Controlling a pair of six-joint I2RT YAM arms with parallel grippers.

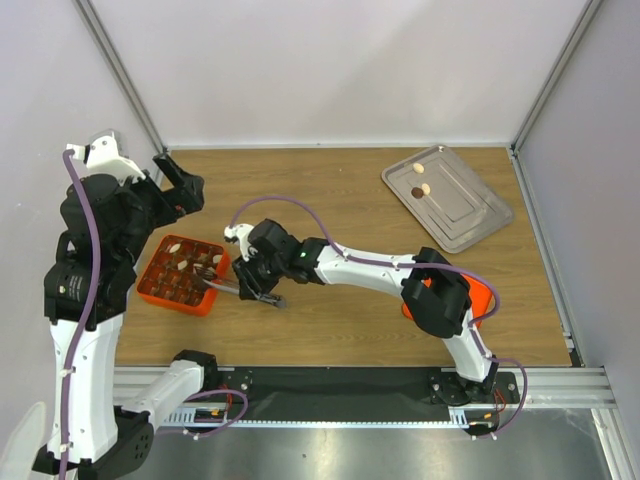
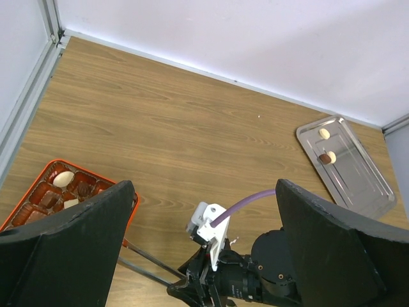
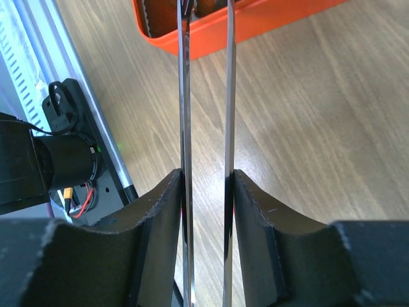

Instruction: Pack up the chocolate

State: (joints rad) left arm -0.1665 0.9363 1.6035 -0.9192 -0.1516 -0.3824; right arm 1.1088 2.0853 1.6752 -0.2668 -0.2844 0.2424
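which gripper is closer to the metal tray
Right. The right gripper, holding tongs, is mid-table, left of the tray; the left gripper hovers farther left, by the orange box.

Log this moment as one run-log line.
right gripper: part open, holding tongs, tips at orange box | left gripper: open, empty | tray: chocolate not yet packed

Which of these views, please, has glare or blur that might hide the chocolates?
Top external: even light, a soft sheen on the metal tray, chocolates clear. Left wrist: the near fingers are dark and soft-edged. Right wrist: the tongs glint, and the orange box is cropped.
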